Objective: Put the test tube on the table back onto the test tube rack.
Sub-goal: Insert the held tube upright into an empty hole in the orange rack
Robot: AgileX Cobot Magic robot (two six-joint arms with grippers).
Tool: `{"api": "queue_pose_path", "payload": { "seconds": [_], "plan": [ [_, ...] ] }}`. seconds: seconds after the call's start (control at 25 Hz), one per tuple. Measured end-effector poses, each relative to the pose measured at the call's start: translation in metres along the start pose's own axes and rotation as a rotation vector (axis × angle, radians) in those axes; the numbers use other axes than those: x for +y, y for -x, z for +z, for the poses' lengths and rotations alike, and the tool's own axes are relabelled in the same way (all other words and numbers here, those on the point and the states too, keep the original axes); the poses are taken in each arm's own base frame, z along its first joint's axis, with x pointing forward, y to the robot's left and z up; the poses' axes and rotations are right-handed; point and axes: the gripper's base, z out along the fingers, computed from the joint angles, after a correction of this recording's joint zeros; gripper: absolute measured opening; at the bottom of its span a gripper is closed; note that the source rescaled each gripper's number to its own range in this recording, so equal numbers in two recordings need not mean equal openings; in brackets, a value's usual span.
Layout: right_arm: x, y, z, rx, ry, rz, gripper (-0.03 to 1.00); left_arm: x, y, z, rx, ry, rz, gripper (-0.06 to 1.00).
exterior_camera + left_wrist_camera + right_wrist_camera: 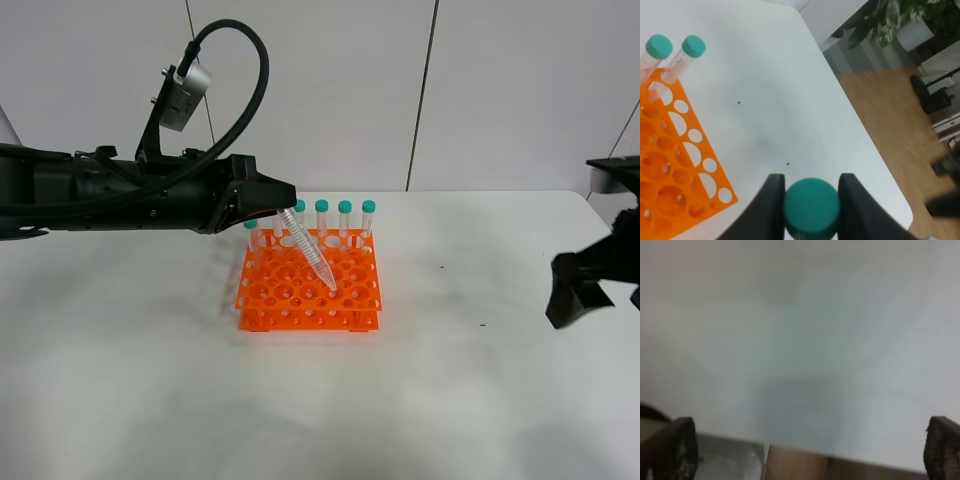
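- The left gripper (pixel 282 204) reaches in from the left, above the far left part of the test tube rack (pixel 290 296).
- Its jaws are clenched on the test tube (pixel 312 255). In the left wrist view the teal cap (pixel 811 209) sits squeezed between the two dark fingers (pixel 769 202).
- The test tube is lifted clear of the table (pixel 450 390) and held tilted. Its cap end is up in the jaws and its pointed tip slants down to the right, over the middle of the rack's top grid.
- Whether the tip has entered a hole cannot be told.
- The orange rack stands on the table at centre, slightly left.
- Other teal-capped tubes (pixel 345 208) stand upright along its far row. Two of them (pixel 659 46) show in the left wrist view, at the rack's corner.
- The right gripper (pixel 578 292) hangs at the right edge of the scene, well apart from the rack.
- Its jaws are released. In the right wrist view the fingers (pixel 682 451) are spread wide with only blurred white table between them.
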Motion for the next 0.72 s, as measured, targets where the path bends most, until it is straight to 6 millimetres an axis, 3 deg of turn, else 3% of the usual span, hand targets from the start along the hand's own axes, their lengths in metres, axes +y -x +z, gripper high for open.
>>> {"api": "queue_pose_path", "payload": {
  "seconds": [0.16, 0.36, 0.48, 0.72],
  "plan": [
    [0.005, -0.062, -0.010, -0.111, -0.006, -0.005, 1.00, 0.000, 0.000, 0.000, 0.000, 0.000, 0.000, 0.00],
    [0.009, -0.120, -0.025, -0.499, -0.033, -0.017, 1.00, 0.000, 0.000, 0.000, 0.000, 0.000, 0.000, 0.00],
    [0.011, -0.149, -0.028, -0.703, -0.046, -0.024, 1.00, 0.000, 0.000, 0.000, 0.000, -0.001, 0.000, 0.00],
    [0.014, -0.190, -0.029, -0.902, -0.058, -0.035, 1.00, 0.000, 0.000, 0.000, 0.001, -0.001, 0.001, 0.00]
  ]
}}
